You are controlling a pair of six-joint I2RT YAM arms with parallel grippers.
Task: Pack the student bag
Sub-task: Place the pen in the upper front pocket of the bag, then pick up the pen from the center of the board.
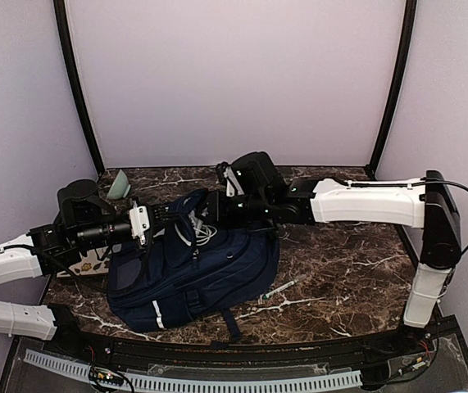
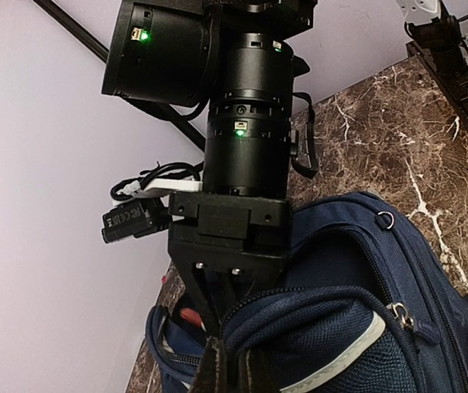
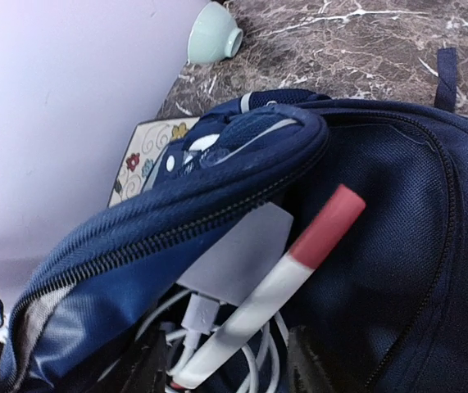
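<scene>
Left hand (image 2: pixel 235 370) on bag (image 2: pixel 356 327); marble table (image 2: pixel 397 139)

One backpack (image 1: pixel 193 274), one bowl (image 3: pixel 213 33), one floral card (image 3: pixel 143 160), one red-capped marker (image 3: pixel 287 274), one pen (image 1: pixel 281 288) — perhaps.

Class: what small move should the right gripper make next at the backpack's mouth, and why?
Probably draw the right gripper straight back out of the navy blue fabric backpack. Its jaws stand apart around the white pen with a red cap, which already lies partly inside the mouth, and the left gripper is pinching the rim.
</scene>
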